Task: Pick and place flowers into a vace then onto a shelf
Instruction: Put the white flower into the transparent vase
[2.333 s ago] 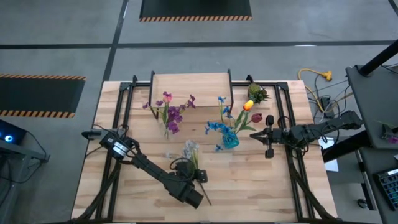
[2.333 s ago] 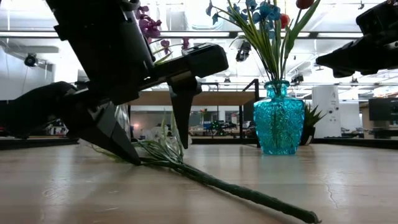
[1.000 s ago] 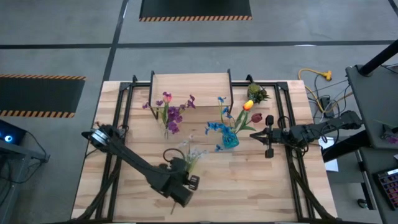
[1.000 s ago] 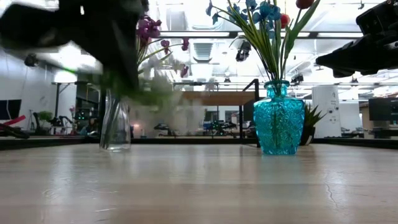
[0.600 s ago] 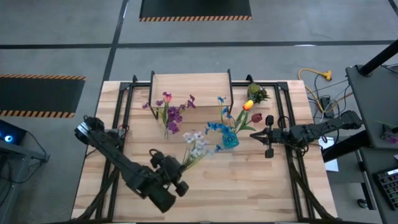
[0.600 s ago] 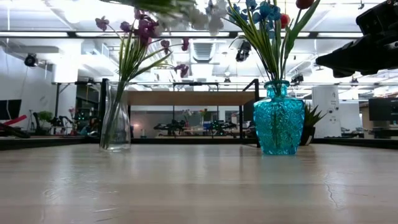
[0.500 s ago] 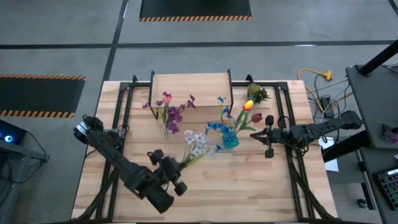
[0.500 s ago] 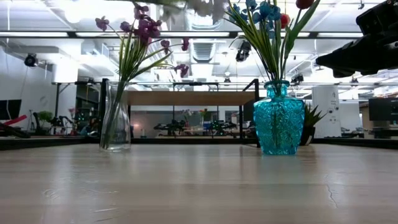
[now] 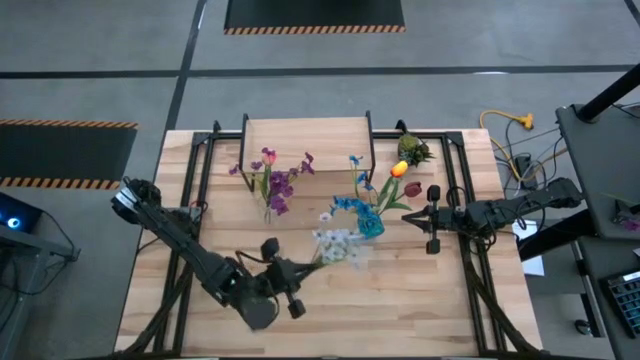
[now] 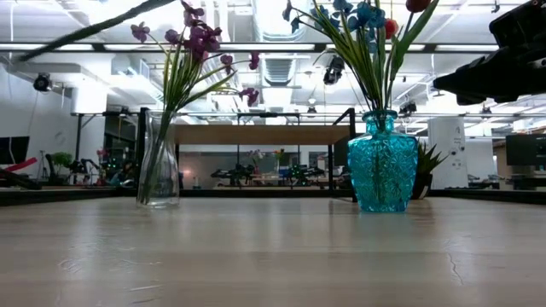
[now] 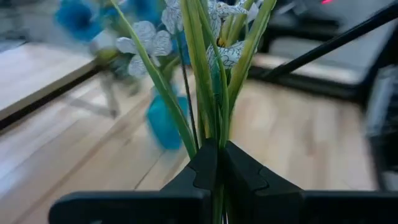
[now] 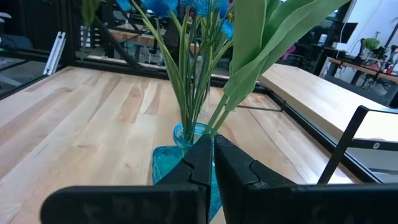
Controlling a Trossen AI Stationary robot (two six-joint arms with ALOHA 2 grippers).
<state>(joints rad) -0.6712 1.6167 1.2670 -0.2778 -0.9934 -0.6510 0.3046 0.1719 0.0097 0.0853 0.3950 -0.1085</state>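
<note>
From above, the left gripper (image 9: 298,272), low and left of centre in the frame, has its fingers pinched on the stem of a white flower (image 9: 335,243), the bloom pointing up-right toward the blue vase (image 9: 370,225) at mid-frame. A clear vase (image 9: 268,207) of purple flowers (image 9: 277,180) stands to its left; the shelf (image 9: 308,134) sits bare at the top centre of the table (image 9: 420,300). The right gripper (image 9: 408,216), fingers shut and holding nothing, waits just right of the blue vase.

At table height, the blue vase (image 10: 382,162) stands right of centre and the clear vase (image 10: 159,162) to the left, with the shelf (image 10: 256,134) behind between them. A green stem (image 10: 94,30) slants across the upper left corner, well above the wood.

The left wrist camera shows the fingers (image 11: 205,165) clamped on a sheaf of green stalks, white blooms (image 11: 146,38) overhead, the blue vase (image 11: 165,121) blurred beyond.

The right wrist camera looks past closed fingers (image 12: 202,158) at the blue vase (image 12: 186,146) and its stems.

To do this well, the stem probably needs swinging upright, its foot brought over the vase mouth, then lowered between the stalks already there without snagging them.
</note>
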